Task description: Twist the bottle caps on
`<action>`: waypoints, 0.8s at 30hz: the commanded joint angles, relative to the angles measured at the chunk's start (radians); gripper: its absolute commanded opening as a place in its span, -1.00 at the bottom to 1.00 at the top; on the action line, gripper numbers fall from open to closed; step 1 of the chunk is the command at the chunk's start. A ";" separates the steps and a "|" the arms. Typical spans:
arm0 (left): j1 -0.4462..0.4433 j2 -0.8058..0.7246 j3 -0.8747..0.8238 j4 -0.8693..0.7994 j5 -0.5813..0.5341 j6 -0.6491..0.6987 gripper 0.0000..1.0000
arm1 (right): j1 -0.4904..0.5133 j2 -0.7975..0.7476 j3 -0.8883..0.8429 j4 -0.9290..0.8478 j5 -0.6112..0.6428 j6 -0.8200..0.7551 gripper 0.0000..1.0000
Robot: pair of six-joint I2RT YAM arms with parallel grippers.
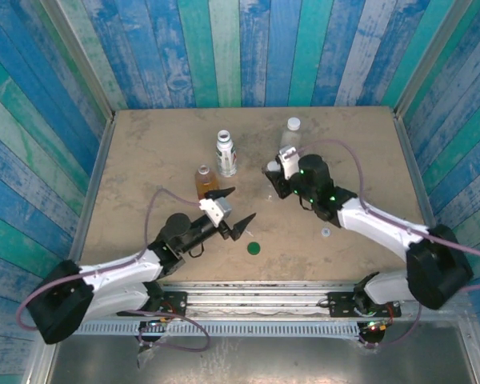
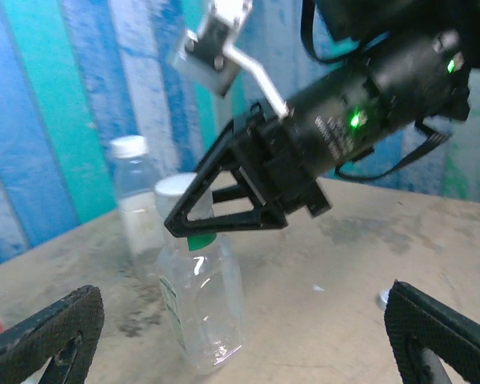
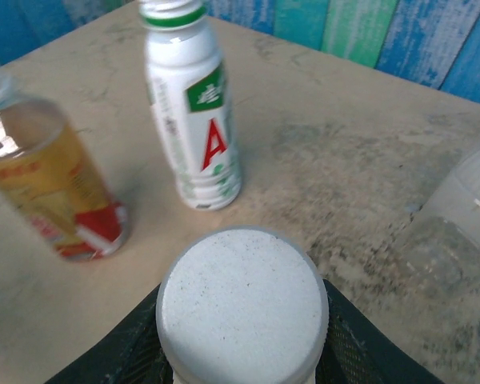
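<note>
Right gripper: fingers clenched on the white cap, one dark pad pressed to each side of it in the right wrist view. The cap sits on top of the small clear bottle, which stands upright on the table, right of centre. The left wrist view shows the right gripper's triangular finger at the bottle's neck and cap, with the body of the bottle clear below it. Left gripper: fingers spread wide, released, and hovering over the table at mid-left. The amber bottle stands just beside its far finger; contact cannot be judged. The white-labelled bottle stands upright just behind the amber one, between the two grippers. The taller clear bottle, white-capped, stands just behind the right gripper. The dark green cap lies flat on the table near the left gripper's near finger, apart from it. A loose pale cap lies beside the right arm, well apart from both sets of fingers.
</note>
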 commanded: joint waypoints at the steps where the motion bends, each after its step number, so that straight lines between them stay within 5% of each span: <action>1: 0.005 -0.066 -0.018 -0.150 -0.143 -0.023 0.87 | -0.007 0.110 0.091 0.127 0.028 0.010 -0.47; 13: 0.100 -0.214 -0.057 -0.305 -0.121 -0.162 0.87 | -0.107 0.417 0.350 0.084 -0.082 -0.071 -0.34; 21: 0.187 -0.224 -0.088 -0.310 -0.095 -0.243 0.87 | -0.113 0.439 0.352 0.070 -0.094 -0.081 -0.21; 24: 0.203 -0.209 -0.090 -0.303 -0.079 -0.253 0.88 | -0.114 0.426 0.353 0.062 -0.101 -0.090 -0.01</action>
